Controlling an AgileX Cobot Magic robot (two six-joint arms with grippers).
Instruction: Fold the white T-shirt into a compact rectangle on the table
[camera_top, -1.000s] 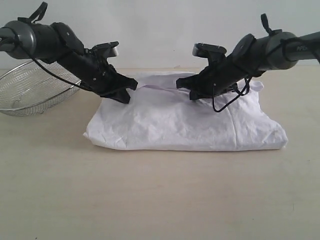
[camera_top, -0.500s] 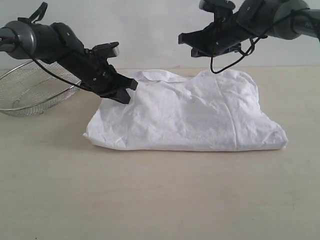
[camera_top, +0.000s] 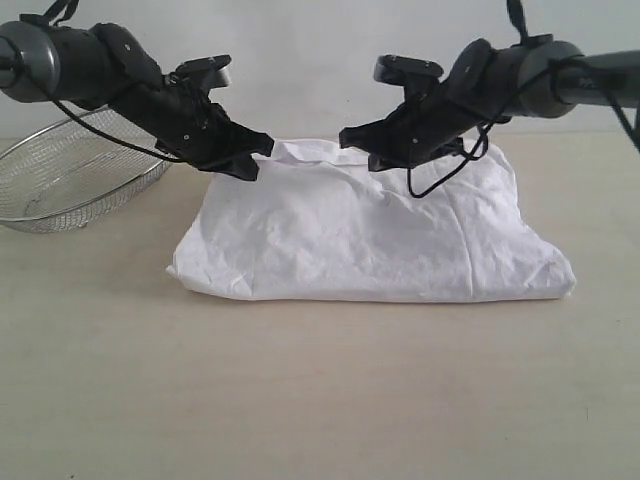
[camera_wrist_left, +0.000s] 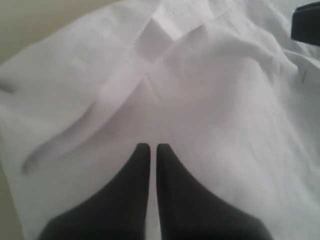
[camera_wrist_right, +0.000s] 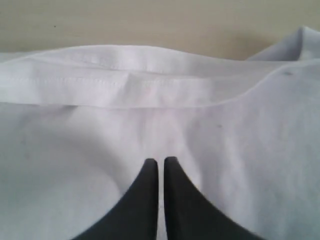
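Well, the black left gripper (camera_top: 262, 150) and the black right gripper (camera_top: 350, 140) both have their jaws closed, with nothing pinched that I can see. Their tips sit above the folded-over hem (camera_top: 305, 150), at the far edge of the crumpled white cotton T-shirt (camera_top: 370, 240). The shirt lies roughly folded in the middle of the pale beige table (camera_top: 320, 400). To fold neatly, I reckon they should open, pinch that edge evenly and draw it over together. No lettering or label is readable.
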